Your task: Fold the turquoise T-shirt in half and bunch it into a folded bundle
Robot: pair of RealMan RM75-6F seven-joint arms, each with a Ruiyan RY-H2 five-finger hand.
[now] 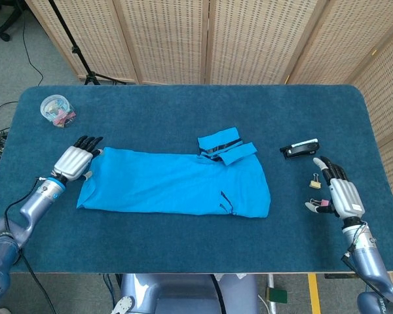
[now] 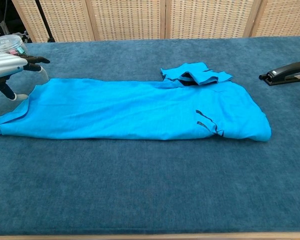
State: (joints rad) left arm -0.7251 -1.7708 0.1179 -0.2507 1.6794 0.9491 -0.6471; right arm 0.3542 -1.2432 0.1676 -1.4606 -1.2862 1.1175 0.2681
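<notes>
Head view: the turquoise T-shirt [image 1: 177, 182] is seen laid out long and flat mid-surface, sleeves folded at its far right. Soft, light cloth — likely to sag and slide, best taken at the left hem corners. The left hand [image 1: 74, 159] is poised at that edge, fingers extended, grasping nothing; the right hand [image 1: 340, 194] is released, well apart.

Chest view: the T-shirt [image 2: 135, 110] is shown smooth, lightly creased — the left hand [image 2: 10, 65] hovers at its far-left corner.

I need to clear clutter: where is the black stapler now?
In the head view, the black stapler lies on the table's right side, between the turquoise T-shirt and the right hand.
</notes>
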